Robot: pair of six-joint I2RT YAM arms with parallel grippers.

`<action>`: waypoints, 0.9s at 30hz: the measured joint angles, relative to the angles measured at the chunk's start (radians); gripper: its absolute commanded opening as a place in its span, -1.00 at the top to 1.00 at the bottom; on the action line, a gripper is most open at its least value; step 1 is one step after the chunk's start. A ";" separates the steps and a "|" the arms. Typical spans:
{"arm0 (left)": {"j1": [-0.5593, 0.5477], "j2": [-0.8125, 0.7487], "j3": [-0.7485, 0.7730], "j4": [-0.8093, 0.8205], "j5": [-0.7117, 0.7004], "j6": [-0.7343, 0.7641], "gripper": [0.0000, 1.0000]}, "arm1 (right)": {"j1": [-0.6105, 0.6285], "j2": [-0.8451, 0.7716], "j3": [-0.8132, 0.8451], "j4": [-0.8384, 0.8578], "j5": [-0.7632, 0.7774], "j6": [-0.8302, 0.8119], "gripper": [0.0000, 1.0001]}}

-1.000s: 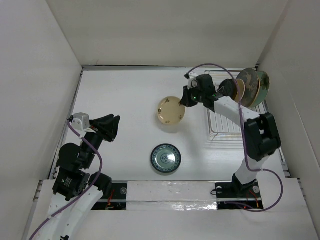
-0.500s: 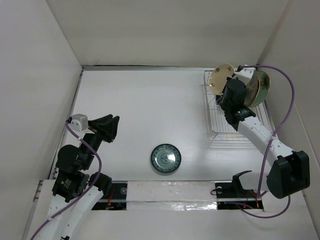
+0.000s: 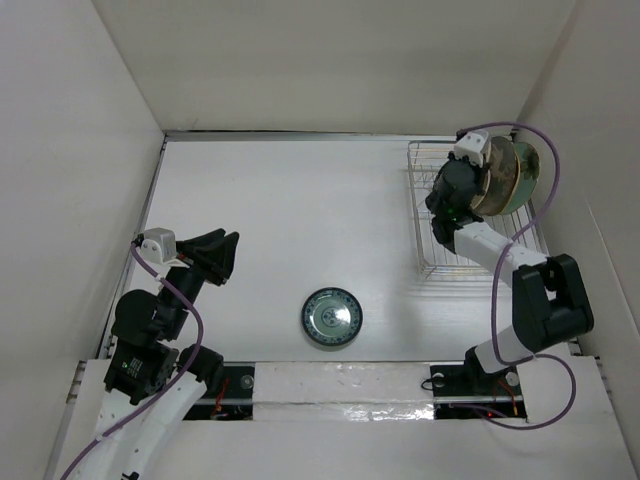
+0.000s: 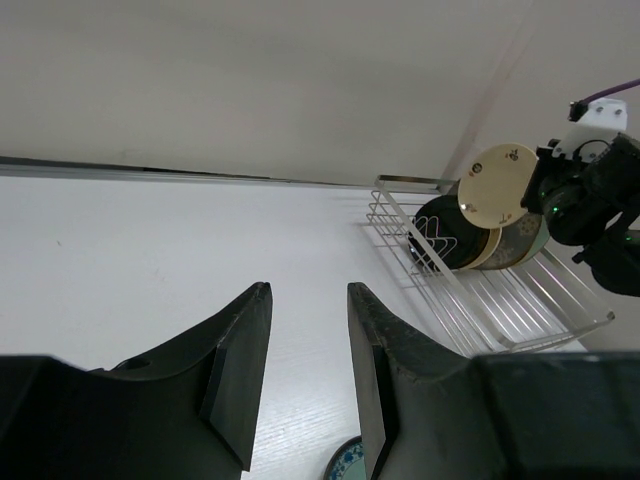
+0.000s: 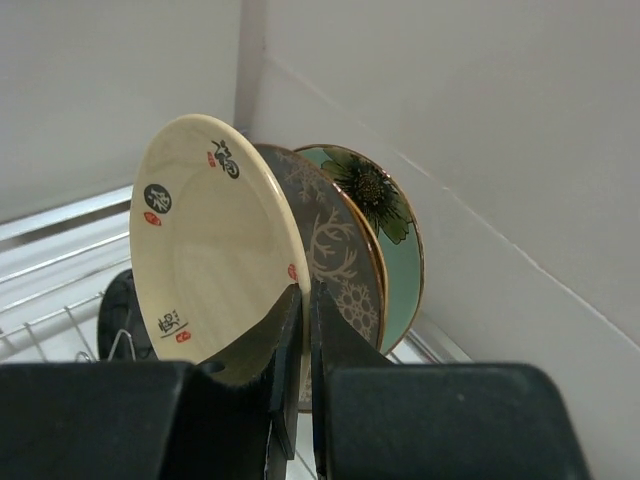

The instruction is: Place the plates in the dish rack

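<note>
R gripper (image 5: 304, 300) clamped on cream plate (image 5: 205, 250) rim at dish rack (image 3: 440, 258), plate's bottom edge hidden behind its fingers, deer plate (image 5: 335, 265) just behind; L gripper (image 4: 305, 330) open, empty, blue-green plate (image 4: 345, 468) cut off below it.

Cream plate (image 5: 210, 250) upright beside plates (image 5: 345, 270) in dish rack (image 3: 450, 258); blue-green plate (image 3: 331, 318) apart.

Small Chinese characters on cream plate (image 5: 210, 240)
</note>
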 measured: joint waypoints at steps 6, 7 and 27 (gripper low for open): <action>0.000 -0.001 0.000 0.000 0.000 0.000 0.33 | 0.039 0.120 -0.006 0.150 0.038 -0.146 1.00; 0.000 -0.001 0.000 0.000 0.000 0.000 0.33 | 0.044 0.128 -0.009 0.151 0.040 -0.151 1.00; 0.000 -0.002 0.000 0.000 0.000 0.000 0.32 | 0.055 0.203 0.013 -0.149 -0.031 0.136 0.61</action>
